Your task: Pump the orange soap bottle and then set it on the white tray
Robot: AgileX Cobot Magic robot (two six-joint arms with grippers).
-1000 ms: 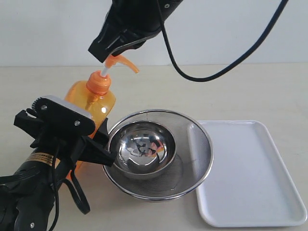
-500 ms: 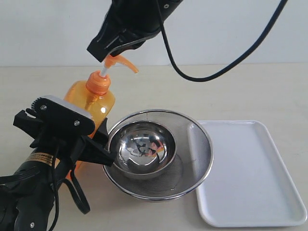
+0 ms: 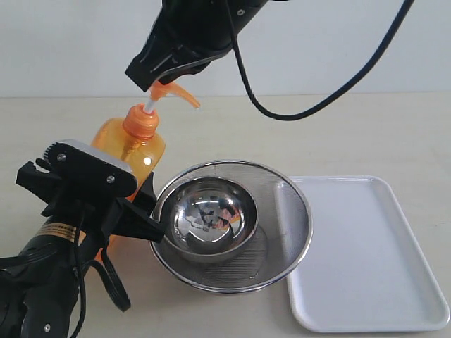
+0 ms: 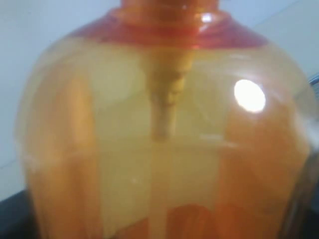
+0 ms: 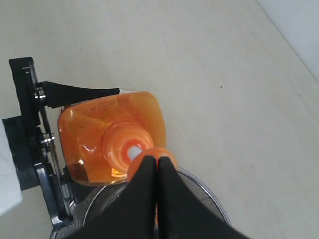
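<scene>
- A pale beige worktop [image 3: 366, 134] runs back to a plain white wall [image 3: 70, 42].
- I see the bottle [image 3: 134, 144] standing roughly upright on the left, just beside the strainer [image 3: 289, 211]. Its base is hidden behind my left arm.
- My left claw [image 3: 95, 204] is clamped round the bottle's body, and the right wrist view shows a black finger [image 5: 79, 89] flat against one side. In the left wrist view the bottle [image 4: 164, 149] fills the picture, with the dip tube showing through the orange plastic.
- My right claw [image 3: 144, 76] has its fingers pressed together with no gap and holds nothing. Its tips sit on top of the pump head [image 3: 169, 91], and the white stem shows below.
- A steel bowl [image 3: 211, 218] lies inside the strainer.
- The tray [image 3: 416, 282] lies on the right with the strainer's rim over its near edge, so the strainer sits between it and the bottle.
- A black cable [image 3: 310, 109] loops down from my right arm.
</scene>
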